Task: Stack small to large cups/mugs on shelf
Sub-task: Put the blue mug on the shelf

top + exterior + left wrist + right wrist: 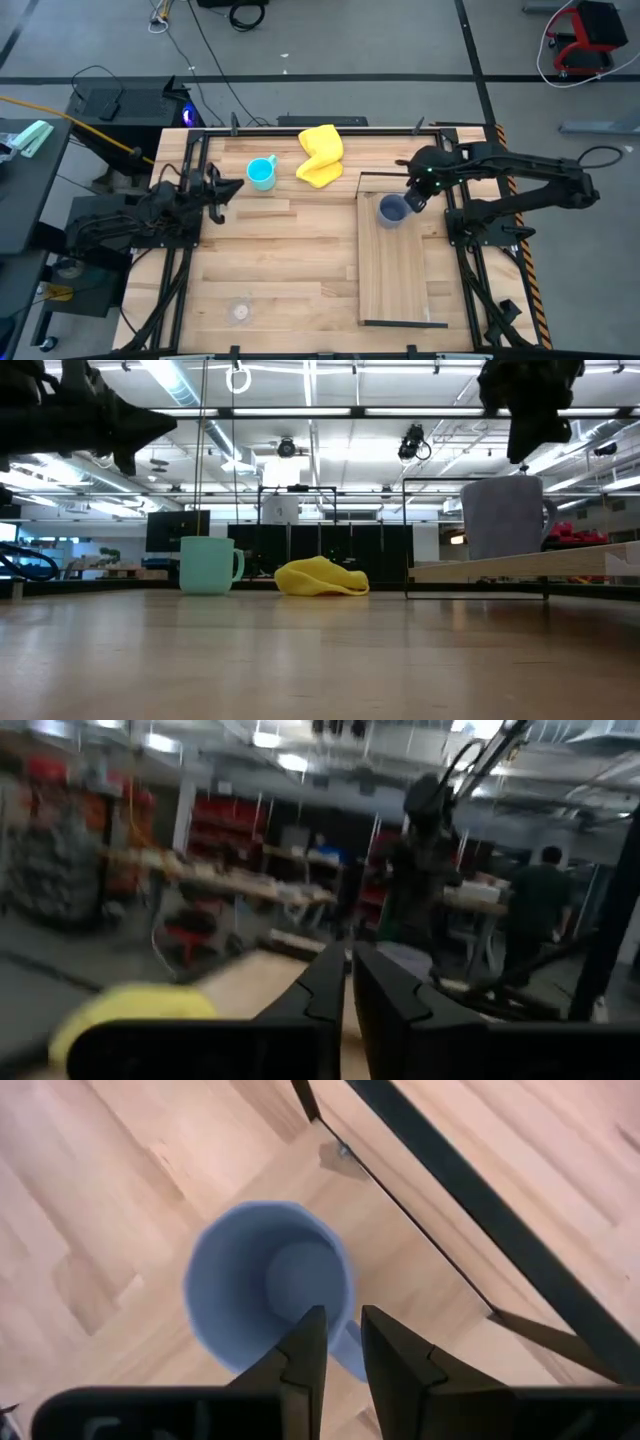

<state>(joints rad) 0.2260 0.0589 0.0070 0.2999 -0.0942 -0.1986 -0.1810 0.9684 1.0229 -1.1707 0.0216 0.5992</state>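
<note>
The grey-blue mug (391, 209) stands upright on its base on the far end of the shelf (400, 270), its handle (346, 1352) toward the right arm; it also shows in the low view (503, 517). My right gripper (414, 201) hovers just above the handle side of the mug, fingers a narrow gap apart, touching nothing (344, 1342). The cyan mug (262, 173) stands on the tabletop at the far left. The clear cup (240, 312) stands near the front left. My left gripper (236, 187) is shut and empty, beside the cyan mug.
A yellow cloth (320, 156) lies on the tabletop between the cyan mug and the shelf. The shelf's black frame (470, 1200) runs close by the grey-blue mug. People stand in the room beyond the table (540, 900).
</note>
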